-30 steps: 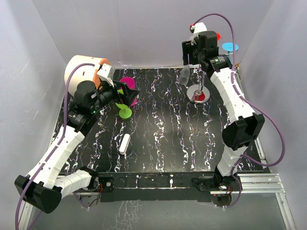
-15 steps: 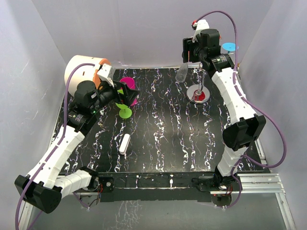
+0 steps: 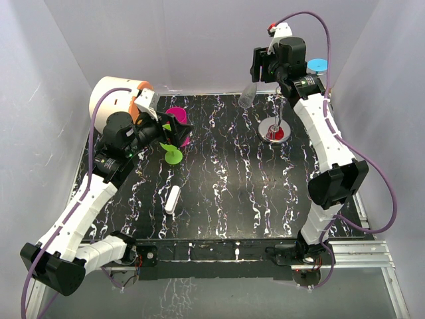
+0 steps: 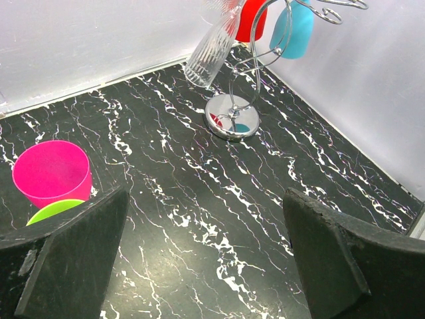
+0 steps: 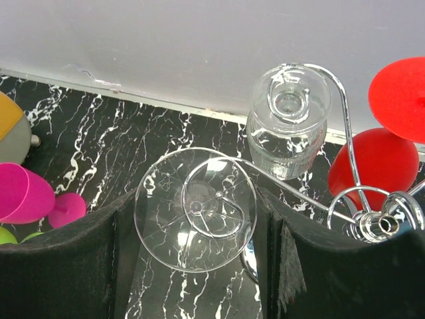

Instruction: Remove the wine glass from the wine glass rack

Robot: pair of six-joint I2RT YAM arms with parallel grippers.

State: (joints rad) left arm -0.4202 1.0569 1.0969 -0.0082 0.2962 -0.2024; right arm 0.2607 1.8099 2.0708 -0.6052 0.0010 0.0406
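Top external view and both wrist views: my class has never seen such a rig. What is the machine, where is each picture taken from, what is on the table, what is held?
These are two white robot arms bolted at the near edge of a black marbled table. The top external view looks down from behind them; each wrist view is taken from one arm's wrist. On the table are a silver wine glass rack hung with a red glass and a blue glass, a pink cup, a cream drum and a small white object. The left end effector is open and empty, near the pink cup. The right end effector is up at the rack's top, closed on the foot of a clear wine glass.
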